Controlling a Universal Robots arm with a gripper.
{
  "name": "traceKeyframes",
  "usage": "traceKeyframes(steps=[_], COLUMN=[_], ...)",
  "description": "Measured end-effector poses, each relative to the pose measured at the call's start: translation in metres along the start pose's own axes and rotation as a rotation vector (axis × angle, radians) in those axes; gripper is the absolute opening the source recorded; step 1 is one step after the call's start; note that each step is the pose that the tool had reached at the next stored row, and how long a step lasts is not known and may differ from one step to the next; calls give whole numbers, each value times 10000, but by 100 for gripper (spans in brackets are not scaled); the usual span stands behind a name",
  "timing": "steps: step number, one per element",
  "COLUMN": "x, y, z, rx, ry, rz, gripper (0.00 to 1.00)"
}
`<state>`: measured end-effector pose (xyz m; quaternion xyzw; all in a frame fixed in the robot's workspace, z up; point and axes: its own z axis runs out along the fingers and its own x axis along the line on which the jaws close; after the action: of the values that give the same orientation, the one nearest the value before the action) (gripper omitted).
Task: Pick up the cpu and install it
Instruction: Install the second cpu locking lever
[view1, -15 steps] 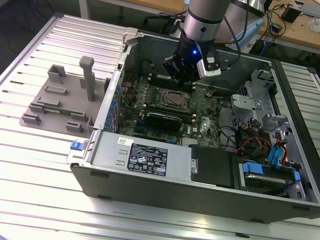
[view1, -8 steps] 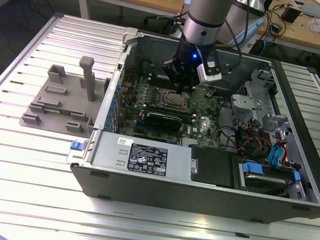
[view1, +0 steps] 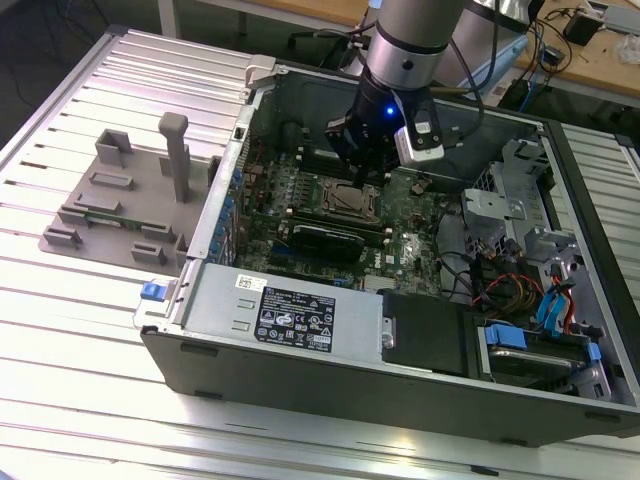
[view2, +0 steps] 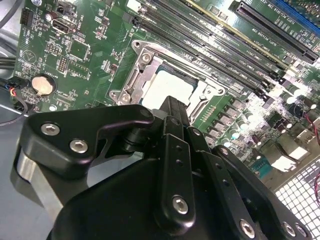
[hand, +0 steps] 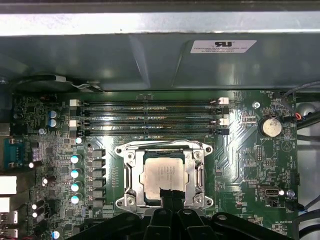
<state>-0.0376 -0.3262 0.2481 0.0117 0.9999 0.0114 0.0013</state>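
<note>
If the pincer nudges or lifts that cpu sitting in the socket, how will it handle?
The cpu is a thin flat square with a smooth metal top, so probably stiff, light, and slippery to pinch. It lies inside the socket frame, so a sideways push likely jams it. It won't roll or tip.

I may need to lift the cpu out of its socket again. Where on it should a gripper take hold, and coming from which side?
Probably from straight above. The cpu lies flat in the socket frame, which borders it closely, so a sideways approach looks blocked. Its thin edges are the only graspable part; a pinch across two opposite edges seems best. The gripper hangs just over one edge.
</note>
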Motion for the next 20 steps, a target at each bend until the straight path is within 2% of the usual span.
traceKeyframes(steps=[8, 9, 14, 20], x=[0, -1, -5, -5], y=[-10, -31, -255, -332], z=[-9, -9, -10, 5], rx=[3, 1, -6, -15], ry=[2, 1, 0, 0], rz=[-2, 0, 0, 1], gripper=[11, 11, 11, 11])
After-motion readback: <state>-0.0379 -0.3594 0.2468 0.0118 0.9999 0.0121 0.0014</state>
